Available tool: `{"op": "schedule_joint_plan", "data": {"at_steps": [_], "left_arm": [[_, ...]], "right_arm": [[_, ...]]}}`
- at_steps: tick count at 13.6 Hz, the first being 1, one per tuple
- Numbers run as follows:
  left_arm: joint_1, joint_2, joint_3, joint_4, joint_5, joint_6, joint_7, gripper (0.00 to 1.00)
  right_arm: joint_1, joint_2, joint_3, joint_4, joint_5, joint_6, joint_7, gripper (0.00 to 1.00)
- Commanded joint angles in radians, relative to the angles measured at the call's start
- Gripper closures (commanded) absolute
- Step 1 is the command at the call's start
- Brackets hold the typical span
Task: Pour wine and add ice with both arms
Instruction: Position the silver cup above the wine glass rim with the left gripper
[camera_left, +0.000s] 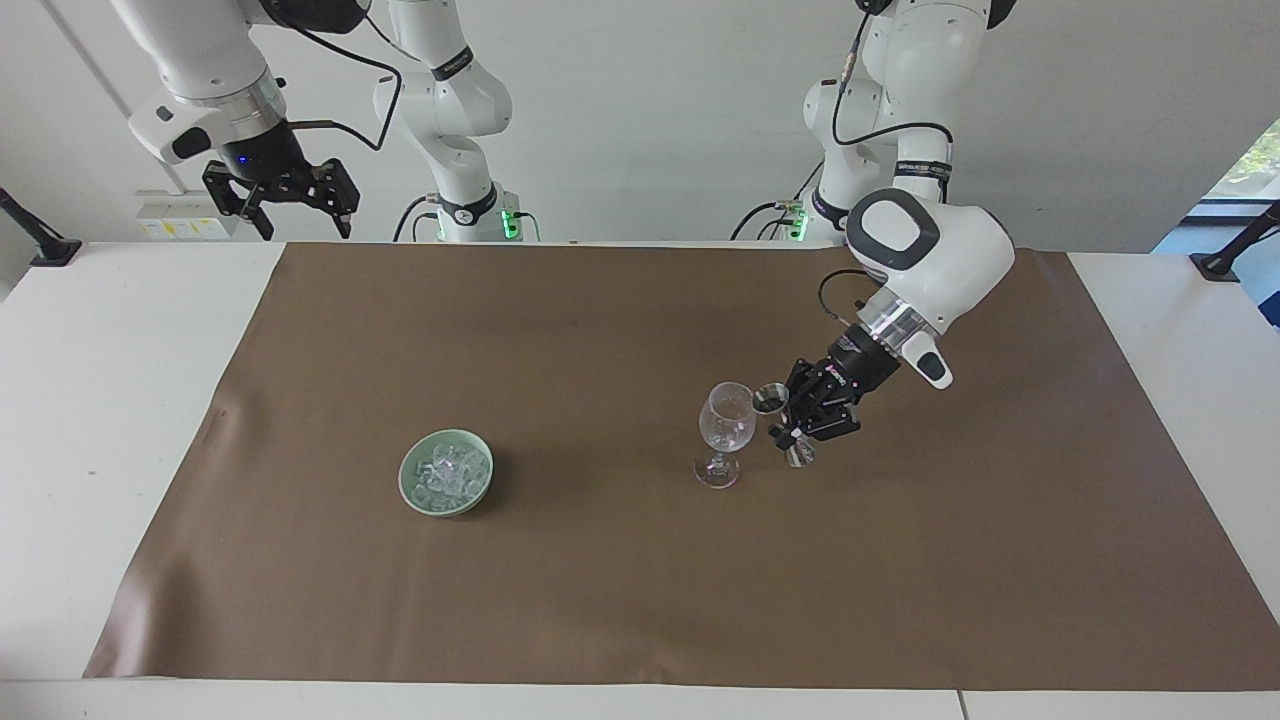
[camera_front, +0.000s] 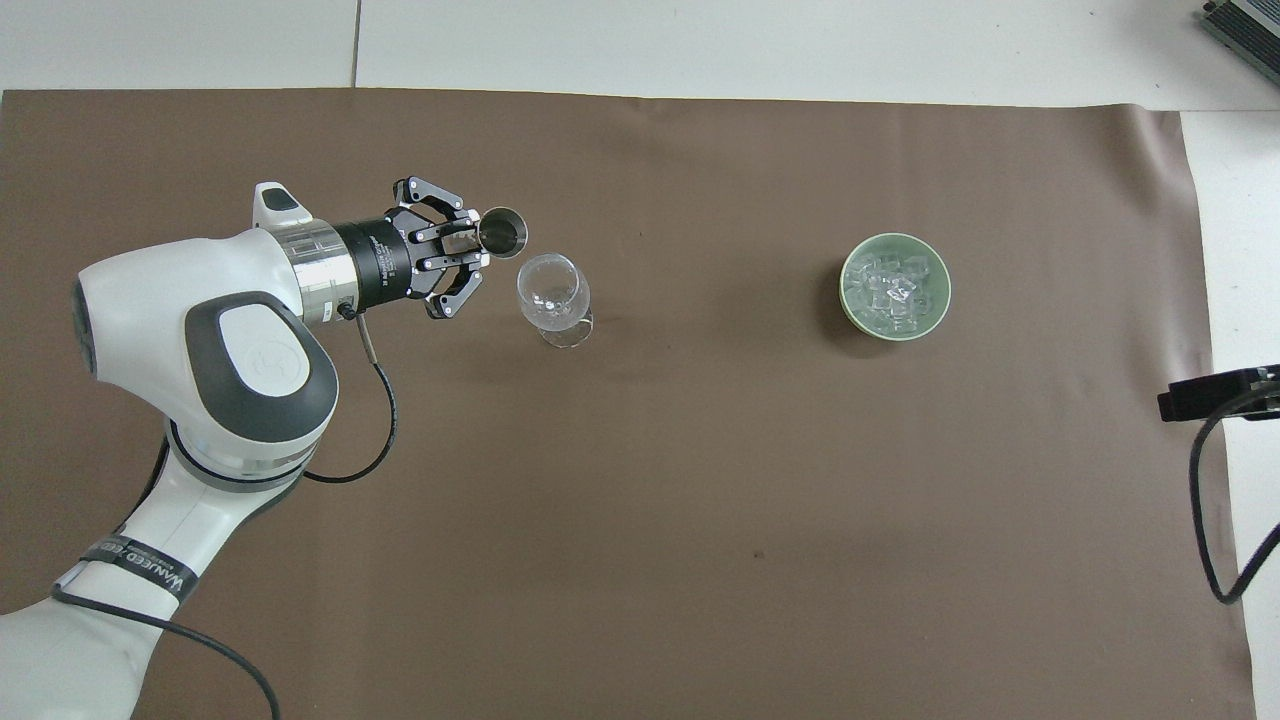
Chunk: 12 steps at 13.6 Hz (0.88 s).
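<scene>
Two arms — one wine glass (camera_left: 727, 425), one metal jigger (camera_left: 783, 424), one green bowl (camera_left: 410, 487), one heap of ice cubes (camera_left: 447, 473)
</scene>
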Motion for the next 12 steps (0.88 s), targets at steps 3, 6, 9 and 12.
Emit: {"op": "schedule_joint_plan", "data": {"at_steps": [3,6,9,12], "left_arm": [[-0.032,-0.037,0.014,-0.036,0.011,0.046,0.031,1.00],[-0.032,-0.043,0.016,-0.036,0.014,0.061,0.045,1.00],[-0.044,-0.044,0.016,-0.036,0.020,0.079,0.078,1.00],[-0.046,-0.047,0.016,-0.046,0.020,0.108,0.124,1.00]], "right_arm": [[-0.010,-0.005,0.003,-0.003,0.016,0.010,-0.018,0.00],[-0.010,-0.005,0.005,-0.003,0.016,0.010,-0.018,0.00],[-0.010,-0.005,0.003,-0.003,0.016,0.010,-0.018,0.00],[-0.010,-0.005,0.005,-0.003,0.016,0.010,-0.018,0.00]]}}
